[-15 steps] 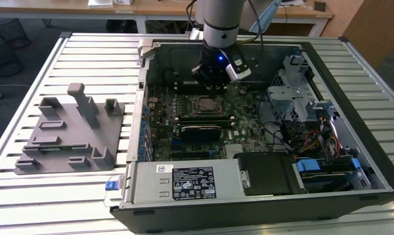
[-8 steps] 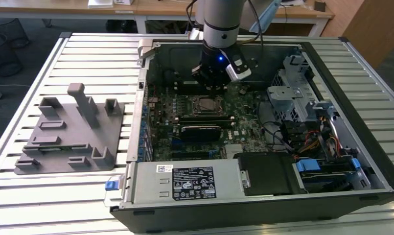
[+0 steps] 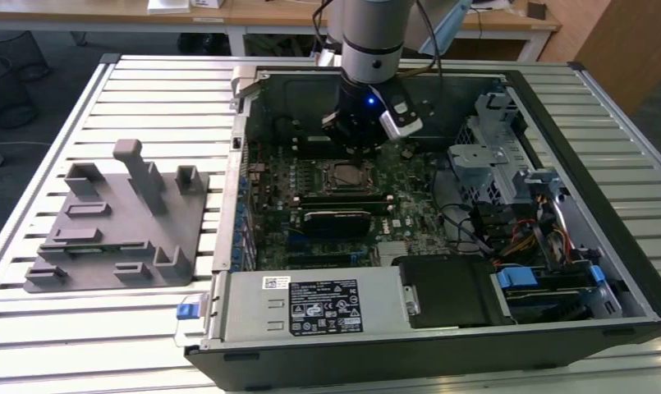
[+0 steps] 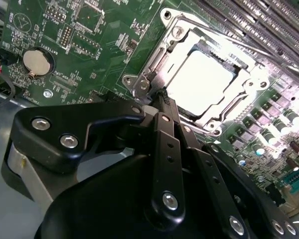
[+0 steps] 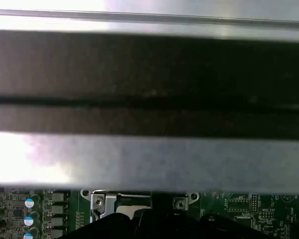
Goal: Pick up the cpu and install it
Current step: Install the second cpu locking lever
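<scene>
Your arm (image 3: 371, 41) is down inside the open computer case (image 3: 593, 107), with the gripper (image 3: 358, 144) hanging just above the green board (image 3: 418, 205), at the far edge of the socket (image 3: 341, 173) as the exterior view shows it.

In the second wrist view, the cpu (image 4: 202, 82) sits flat in the metal socket frame (image 4: 149, 74), pale top glaring under the light. The black fingers (image 4: 164, 129) come together to a narrow tip right at the frame's near edge, beside the chip rather than on it. They look pressed together with nothing between them.

A round coin battery (image 4: 36, 62) sits on the board well apart from the socket, in the same view. The first wrist view catches a sliver of board with a row of small blue-topped capacitors (image 5: 29, 211), under a broad dark band that you can't identify from here.

On the exterior view's left, a grey plastic fixture (image 3: 122, 222) stands on the slatted table (image 3: 166, 90), well clear of the case. The big grey box with a label (image 3: 308, 305) sits at the case's near side.
</scene>
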